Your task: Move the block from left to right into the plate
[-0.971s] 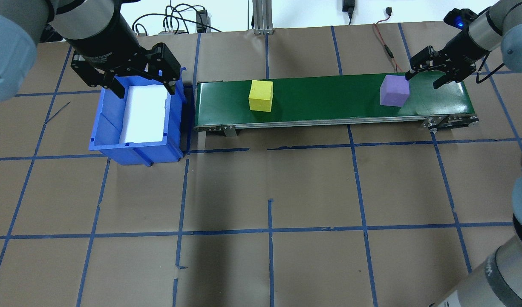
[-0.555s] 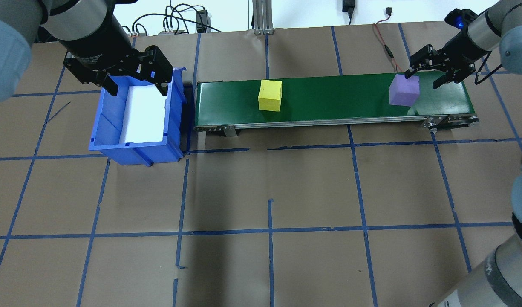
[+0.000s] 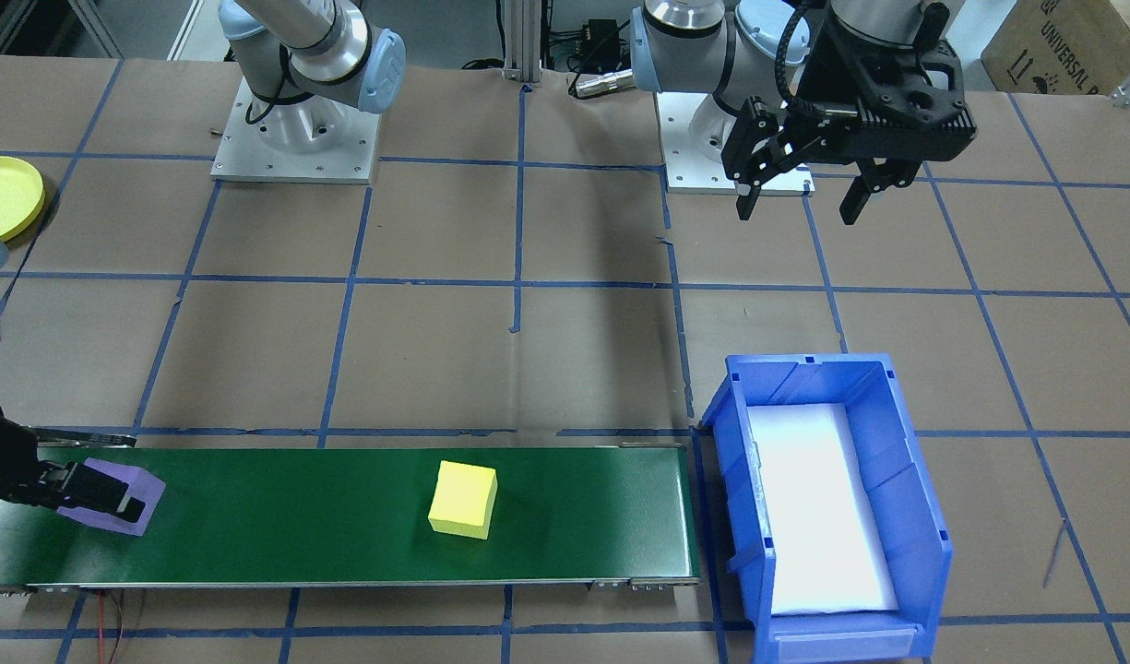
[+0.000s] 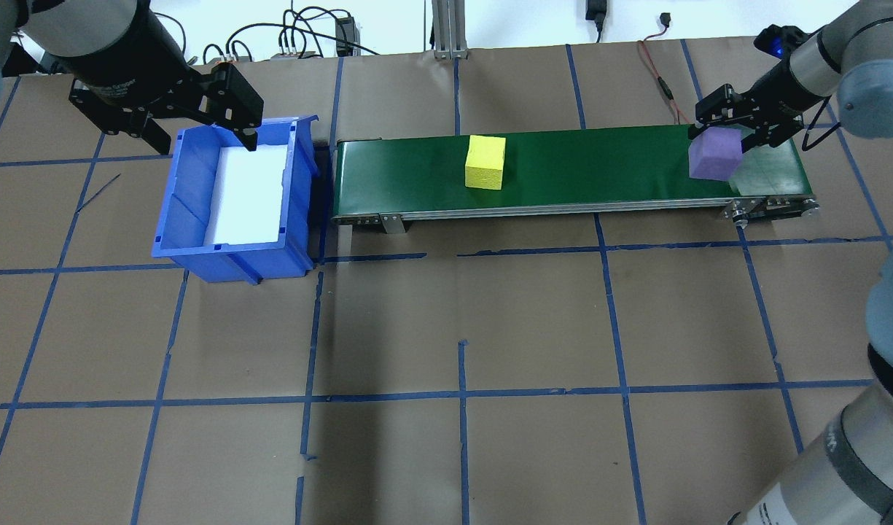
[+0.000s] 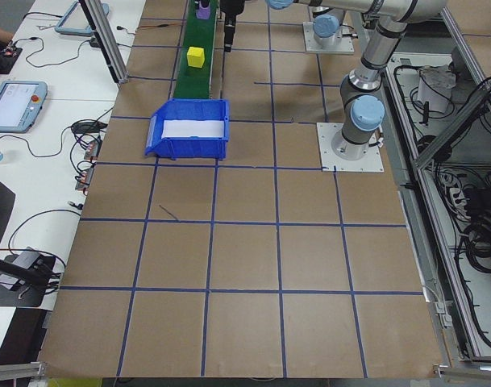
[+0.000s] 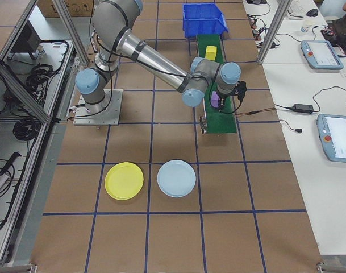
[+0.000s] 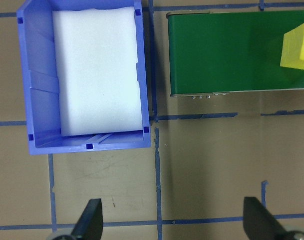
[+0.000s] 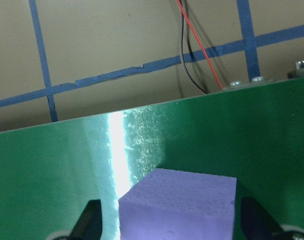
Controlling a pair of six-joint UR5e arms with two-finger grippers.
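A purple block point(image 4: 716, 154) sits at the right end of the green conveyor belt point(image 4: 599, 164). My right gripper point(image 4: 723, 133) is open and straddles it. In the right wrist view the purple block point(image 8: 176, 205) lies between the spread fingers point(image 8: 90, 220), with a gap on each side. A yellow block point(image 4: 485, 162) rides mid-belt. My left gripper point(image 4: 202, 138) hangs open and empty high above the table, on the near side of the blue bin point(image 4: 176, 211). A yellow plate point(image 6: 124, 180) and a light blue plate point(image 6: 176, 178) lie on the table beyond the belt's right end.
The blue bin point(image 3: 906, 480), lined with white foam, stands just off the belt's left end. Red and black wires point(image 8: 191, 55) run behind the belt near my right gripper. Brown paper with blue tape lines covers the table point(image 4: 461, 328).
Both blocks have travelled rightward on the belt, and the purple one has come between my right gripper's fingers. My left gripper has shifted slightly leftward.
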